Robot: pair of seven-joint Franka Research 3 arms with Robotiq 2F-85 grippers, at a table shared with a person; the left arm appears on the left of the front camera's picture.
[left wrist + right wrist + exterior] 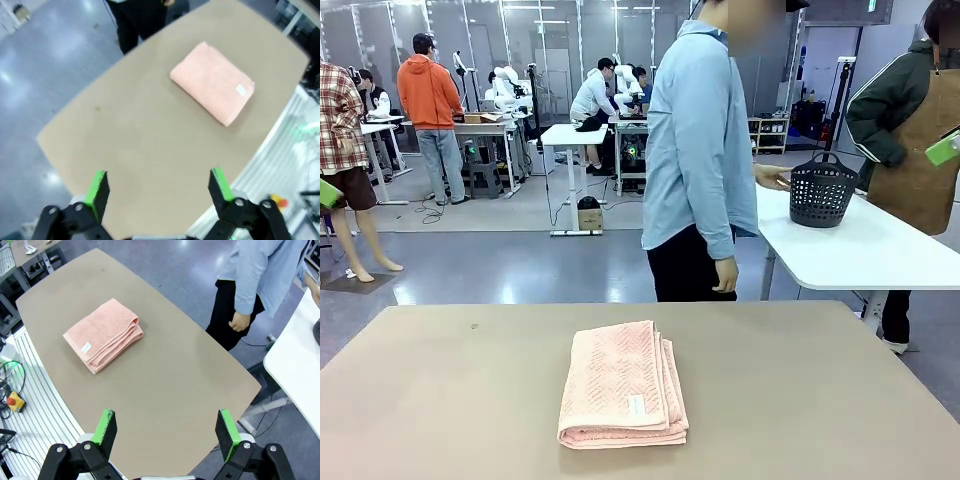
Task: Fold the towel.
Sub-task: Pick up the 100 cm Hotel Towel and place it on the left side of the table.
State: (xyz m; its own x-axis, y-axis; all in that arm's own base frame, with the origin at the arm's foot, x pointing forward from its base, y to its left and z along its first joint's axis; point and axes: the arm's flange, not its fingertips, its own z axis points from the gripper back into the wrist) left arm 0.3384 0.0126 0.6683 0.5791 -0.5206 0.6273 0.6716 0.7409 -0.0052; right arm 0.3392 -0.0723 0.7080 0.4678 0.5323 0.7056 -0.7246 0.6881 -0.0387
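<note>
Towel (623, 385) lies folded into a thick pad on my counter (450, 400), about mid-width and toward my edge, nothing touching it. White tag (636, 405) faces up near the towel's near end; layered edges show along its right side, seen from the front. My left tool (159, 187) hangs above the counter well clear of the towel, fingers (97, 189) spread wide, nothing between them. My right tool (166, 430) likewise hangs high over the counter's edge, well apart from the towel, fingers (106, 427) spread wide and empty. Person (698, 150) in a light blue shirt stands just past the counter's far edge, beyond the towel, side-on, one hand (725, 275) hanging down. Beyond the counter to the right, a white table (880, 250) with a dark basket (822, 190) on it.
</note>
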